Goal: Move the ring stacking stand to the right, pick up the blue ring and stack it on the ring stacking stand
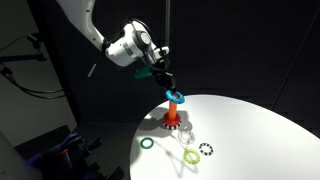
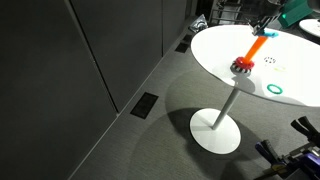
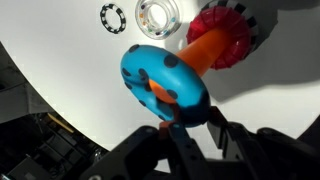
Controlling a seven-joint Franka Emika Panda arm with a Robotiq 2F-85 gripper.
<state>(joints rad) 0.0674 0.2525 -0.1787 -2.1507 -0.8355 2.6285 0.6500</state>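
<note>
In an exterior view my fingers (image 1: 165, 82) pinch the blue ring (image 1: 176, 96) over the stand (image 1: 171, 122). In an exterior view the stand (image 2: 242, 64) nears the worktop (image 2: 215, 50) edge. Wrist view: gripping the rim leaves the hole free for the peg (image 3: 205, 48).

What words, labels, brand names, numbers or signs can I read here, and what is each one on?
None can be read.
No writing shows on the blue ring, the ring stacking stand or the white table.
The robot arm is too small and blurred to show any label.
</note>
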